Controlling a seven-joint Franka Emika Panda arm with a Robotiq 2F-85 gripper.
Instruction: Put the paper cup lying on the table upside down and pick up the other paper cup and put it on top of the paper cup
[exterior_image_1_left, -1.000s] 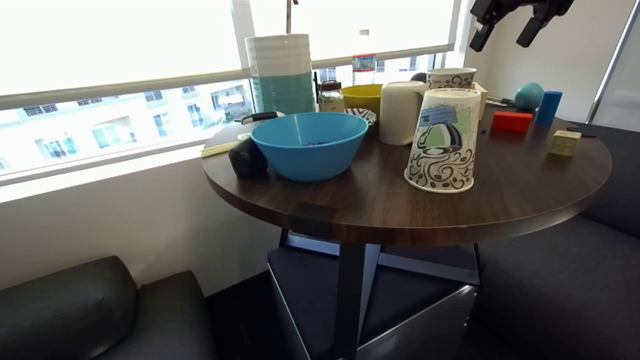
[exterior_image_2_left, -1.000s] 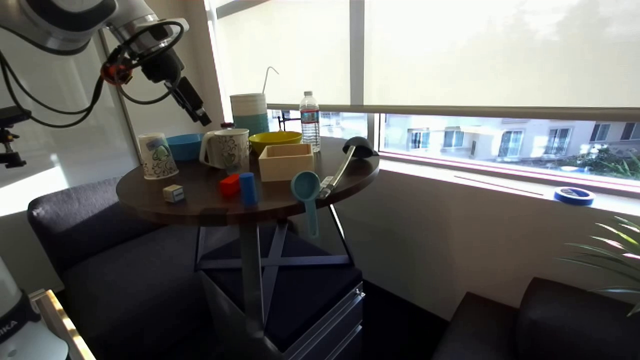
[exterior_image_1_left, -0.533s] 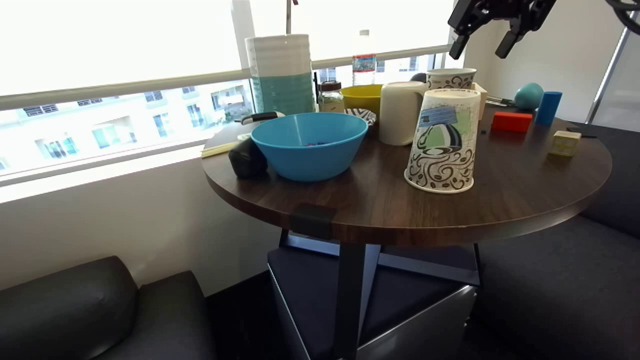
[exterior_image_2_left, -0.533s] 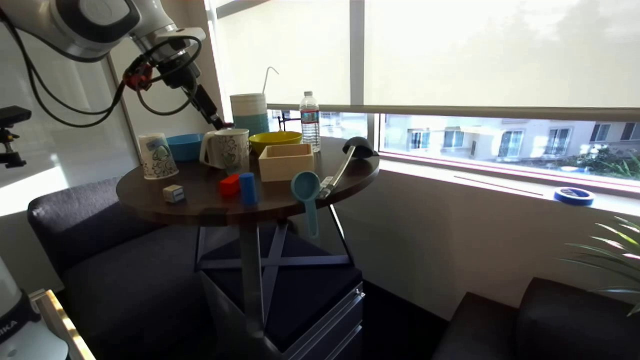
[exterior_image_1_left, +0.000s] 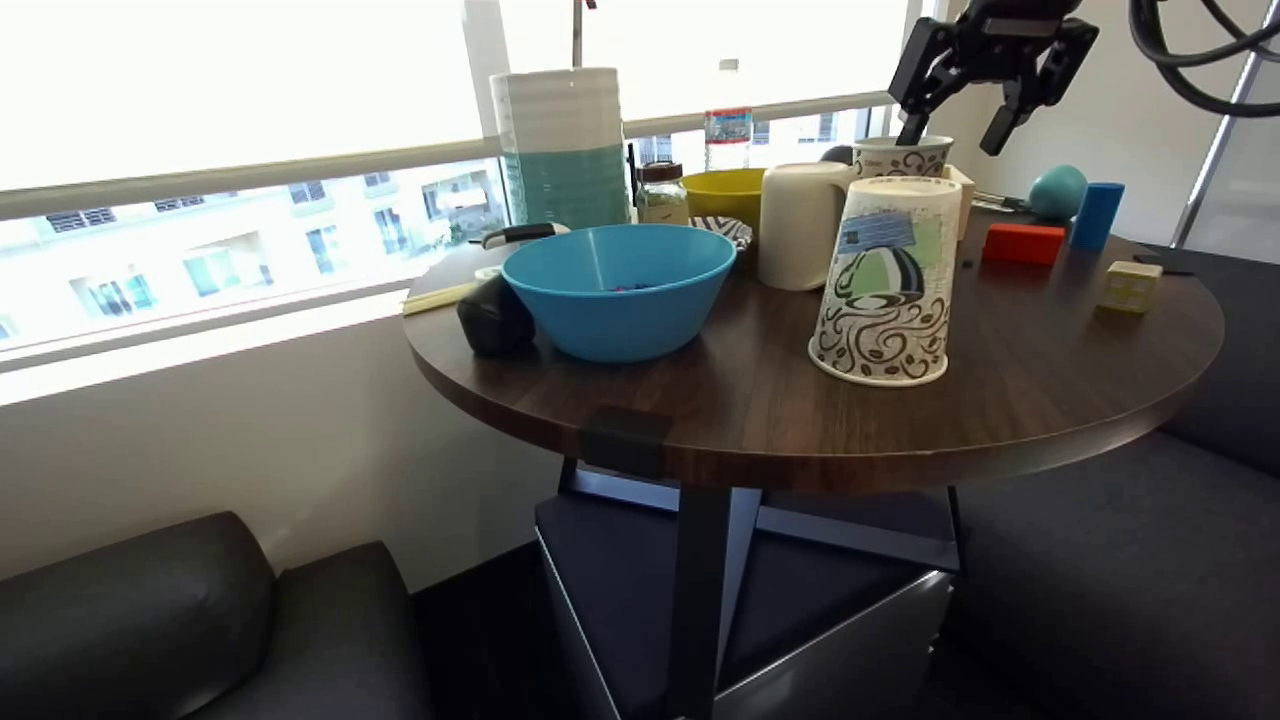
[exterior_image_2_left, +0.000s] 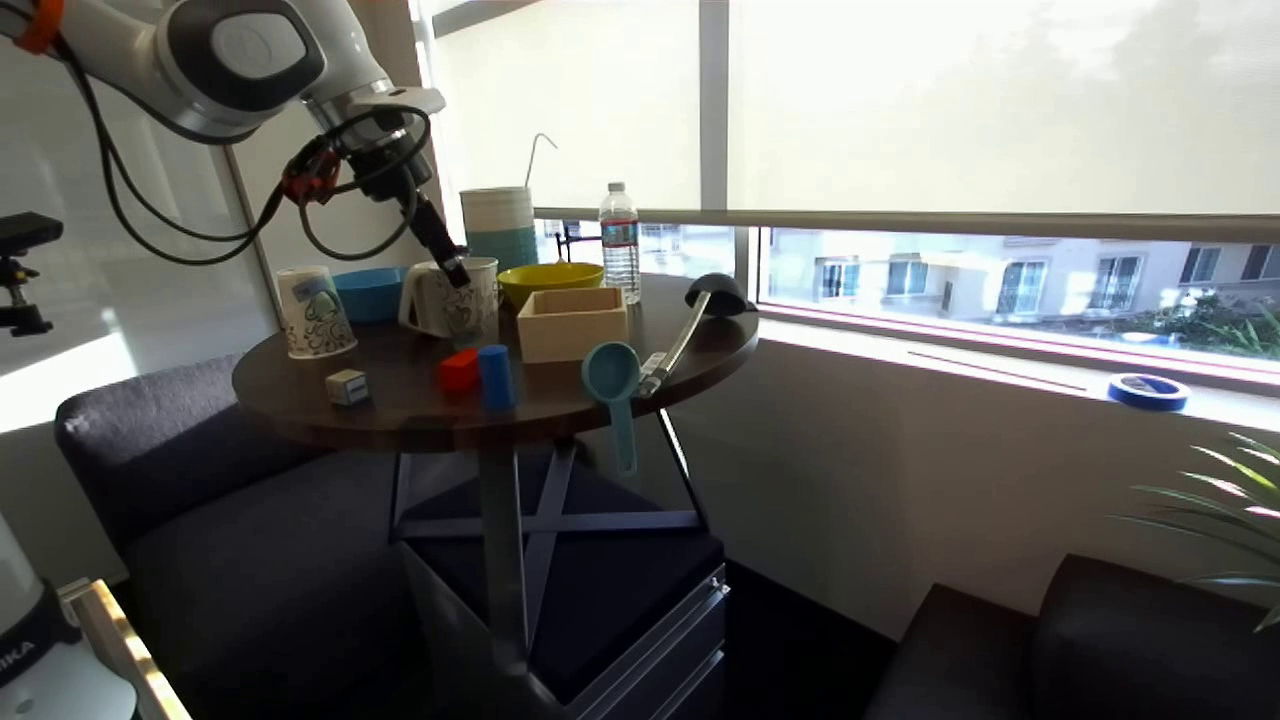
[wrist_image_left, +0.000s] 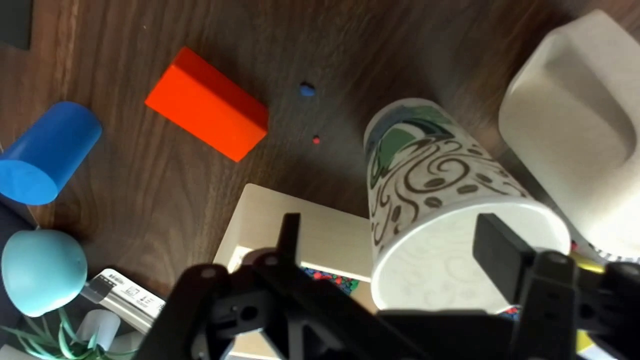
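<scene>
Gripper (exterior_image_1_left: 950, 143) hangs spread, one finger (wrist_image_left: 500, 260) over the upright cup (wrist_image_left: 430, 170) just below, prob. to pinch it by one side, w/ the upside-down cup (exterior_image_1_left: 885, 290) well away as likely base.

I see in both exterior views that daylight comes strongly through the blinds (exterior_image_1_left: 230, 80) behind the table (exterior_image_1_left: 1040, 380), and below the table the shadow is deep.

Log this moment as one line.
gripper: open, near upright paper cup | upside-down paper cup: on table | stacking: not done
</scene>
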